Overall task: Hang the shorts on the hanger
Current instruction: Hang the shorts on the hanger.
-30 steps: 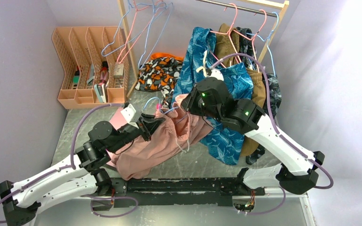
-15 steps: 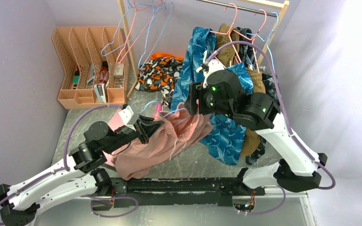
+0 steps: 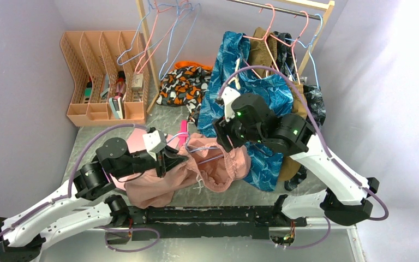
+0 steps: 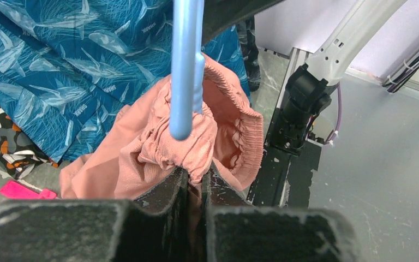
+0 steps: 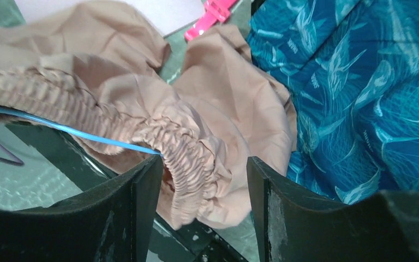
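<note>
left wrist: left gripper (image 4: 195, 176) clamps the shorts (image 4: 142, 147) (hanger (image 4: 184, 65) threaded inside); right gripper (image 5: 202, 174) gapes beside blue garment (image 5: 360, 82).

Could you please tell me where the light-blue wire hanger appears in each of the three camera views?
Top external: the thin light-blue wire hanger is at centre, across the dusty-pink fabric shorts.
Left wrist: a thick blue bar running down from the top edge.
Right wrist: a fine blue line at lower left, along the waistband.
Shared landmark: the blue shark-print garment.

shorts (image 3: 216, 168) bunched nearer the front, right hand (image 3: 222, 140) swung lower
</note>
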Motion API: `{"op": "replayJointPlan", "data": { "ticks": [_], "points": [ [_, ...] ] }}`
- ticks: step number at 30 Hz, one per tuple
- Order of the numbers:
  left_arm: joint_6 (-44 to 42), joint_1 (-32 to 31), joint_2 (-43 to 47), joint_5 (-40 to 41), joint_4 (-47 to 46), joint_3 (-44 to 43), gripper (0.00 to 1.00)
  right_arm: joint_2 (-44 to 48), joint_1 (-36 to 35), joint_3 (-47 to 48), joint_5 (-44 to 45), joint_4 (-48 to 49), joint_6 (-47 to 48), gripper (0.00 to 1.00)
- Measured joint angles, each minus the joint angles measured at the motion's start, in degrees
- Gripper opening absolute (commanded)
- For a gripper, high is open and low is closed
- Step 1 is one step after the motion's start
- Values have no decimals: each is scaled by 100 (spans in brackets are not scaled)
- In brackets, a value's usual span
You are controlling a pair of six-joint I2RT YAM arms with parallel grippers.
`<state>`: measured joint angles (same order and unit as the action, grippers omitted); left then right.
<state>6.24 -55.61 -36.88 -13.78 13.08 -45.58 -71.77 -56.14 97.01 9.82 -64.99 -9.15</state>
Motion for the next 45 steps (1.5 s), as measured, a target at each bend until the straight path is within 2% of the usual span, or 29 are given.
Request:
{"op": "replayJointPlan", "data": {
  "ticks": [11,16,21,31,33,34,37,41,45],
  "points": [
    [-63,0,72,234,315,-2,7,317,-33,-708,-164,57,-133,58],
    [-28,0,125,608,328,-2,7,605,-35,-1224,-192,76,-424,63],
    [42,0,98,868,341,-50,7,614,-66,-1624,-190,236,-627,63],
    [151,0,-33,1014,354,-190,7,494,-122,-1762,28,826,-741,59],
    [164,0,-33,1014,354,-190,7,407,-122,-1773,151,901,-745,50],
    [170,0,-35,1014,354,-190,7,350,-125,-1775,227,922,-754,41],
    [170,0,-42,1012,354,-195,7,186,-127,-1794,479,944,-804,21],
    [168,0,-37,1012,354,-195,7,184,-131,-1794,675,951,-855,0],
    [166,0,0,1008,354,-195,7,208,-131,-1644,782,907,-859,0]
  ]
}}
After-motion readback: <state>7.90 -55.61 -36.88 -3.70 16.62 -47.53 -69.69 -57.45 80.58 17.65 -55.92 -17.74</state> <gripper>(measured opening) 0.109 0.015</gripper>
